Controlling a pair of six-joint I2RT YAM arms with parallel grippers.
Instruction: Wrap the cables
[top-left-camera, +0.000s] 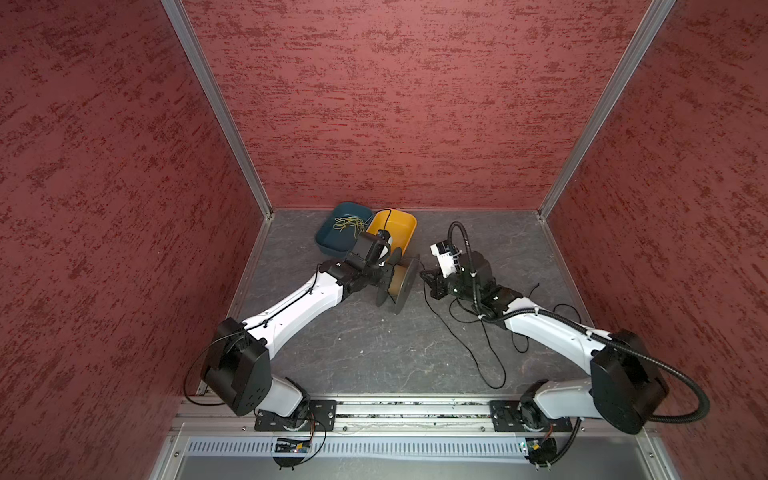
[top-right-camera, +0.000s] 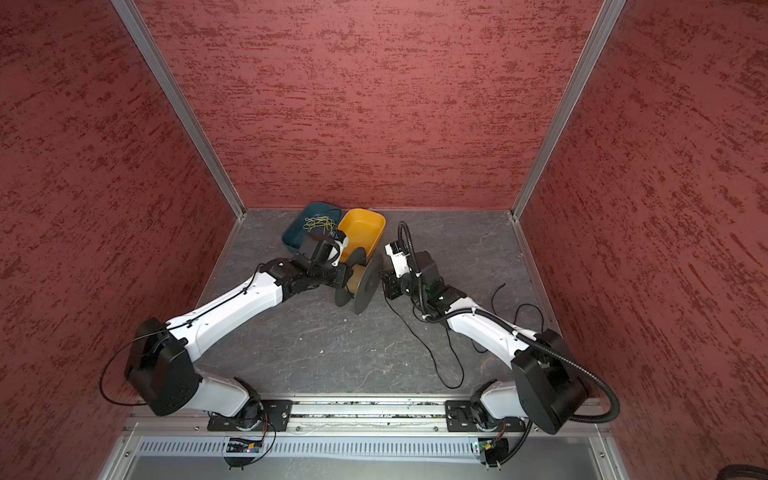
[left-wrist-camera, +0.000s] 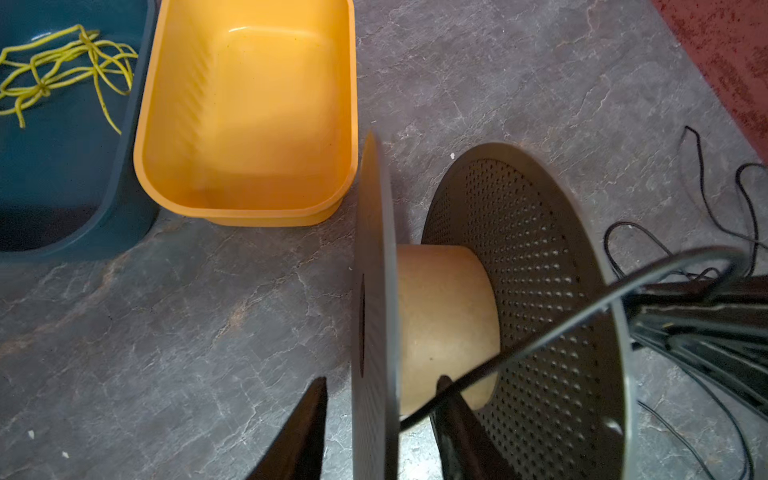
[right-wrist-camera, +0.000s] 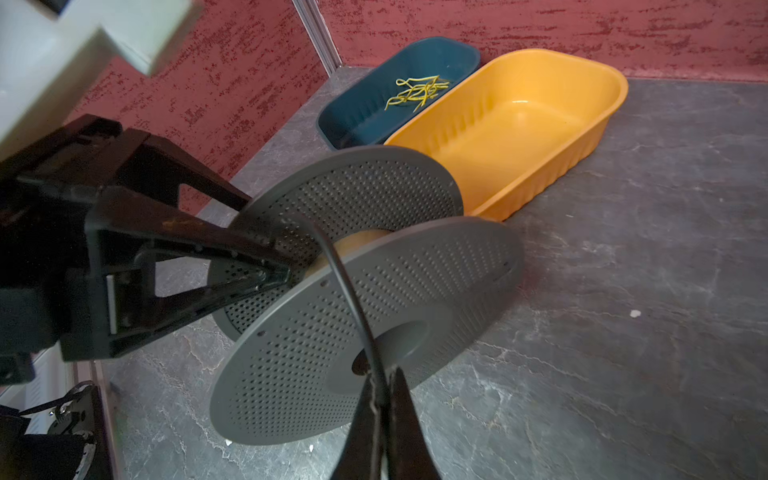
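R hand on cable nr spool

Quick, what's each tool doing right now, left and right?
Left tool: open, straddling one flange of the spool, not clamped.
Right tool: closed on the cable.

Spool flanges were grey with a dotted perforation pattern; the core was tan. Cable was black. Orange-yellow tray was plain; dark teal tray held yellow-green strands. Tabletop was dark grey, veined like slate. Walls were mottled red.
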